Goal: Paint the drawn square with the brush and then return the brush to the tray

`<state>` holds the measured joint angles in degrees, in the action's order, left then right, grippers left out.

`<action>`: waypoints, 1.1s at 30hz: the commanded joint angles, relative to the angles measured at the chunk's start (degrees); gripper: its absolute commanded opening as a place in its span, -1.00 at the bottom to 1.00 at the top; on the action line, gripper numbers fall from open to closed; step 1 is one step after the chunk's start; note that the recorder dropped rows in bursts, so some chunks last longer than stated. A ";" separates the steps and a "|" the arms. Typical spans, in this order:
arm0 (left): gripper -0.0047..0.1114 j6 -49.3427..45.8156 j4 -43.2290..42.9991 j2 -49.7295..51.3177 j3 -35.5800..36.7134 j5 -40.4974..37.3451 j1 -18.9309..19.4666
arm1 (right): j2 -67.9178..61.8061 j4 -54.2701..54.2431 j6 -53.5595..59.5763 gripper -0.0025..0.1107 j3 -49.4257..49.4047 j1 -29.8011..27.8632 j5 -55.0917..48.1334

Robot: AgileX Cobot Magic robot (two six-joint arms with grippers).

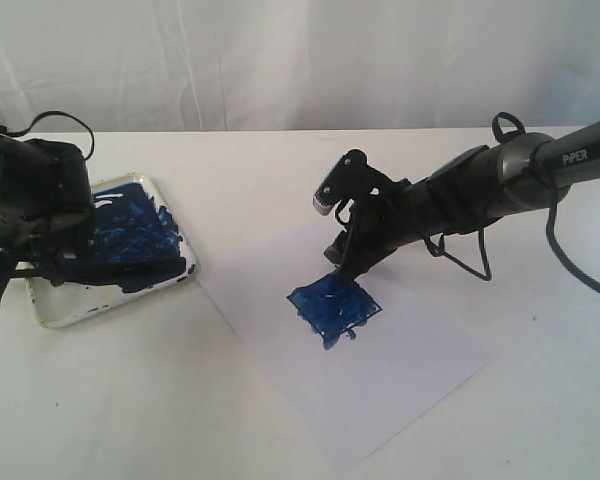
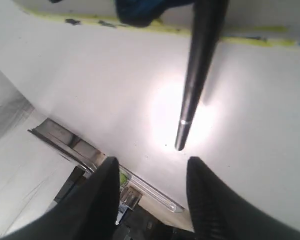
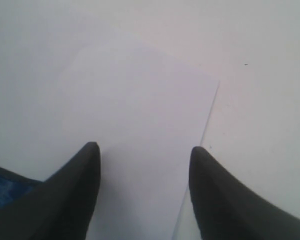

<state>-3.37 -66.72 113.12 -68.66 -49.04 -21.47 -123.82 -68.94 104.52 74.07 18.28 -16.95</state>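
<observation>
The drawn square (image 1: 335, 308) on the white paper sheet (image 1: 400, 370) is filled with blue paint, and a corner of it (image 3: 5, 192) shows in the right wrist view. My right gripper (image 1: 343, 266) (image 3: 144, 152) hovers open at the square's far edge with nothing between its fingers. The tray (image 1: 170, 205), smeared dark blue inside, sits at the left under my left arm (image 1: 35, 200). In the left wrist view the brush (image 2: 192, 85) lies with its dark handle sticking out over the tray's yellowish rim (image 2: 140, 26) onto the table. My left gripper (image 2: 150, 162) is open just short of the handle's end.
The white table (image 1: 280, 170) carries only the tray and the paper. The table's edge with a metal frame (image 2: 80, 150) shows beside the left fingers. A white curtain (image 1: 300, 60) hangs behind. The right arm's cable (image 1: 570, 260) loops over the table at the right.
</observation>
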 commanded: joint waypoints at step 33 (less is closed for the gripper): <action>-0.92 29.90 41.79 -22.08 -0.15 5.31 4.43 | 17.26 51.42 -88.17 -0.96 4.59 -11.00 -34.41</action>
<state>26.24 -30.20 91.88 -68.66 -42.11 -18.96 -107.26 -23.18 21.25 78.30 9.19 -46.92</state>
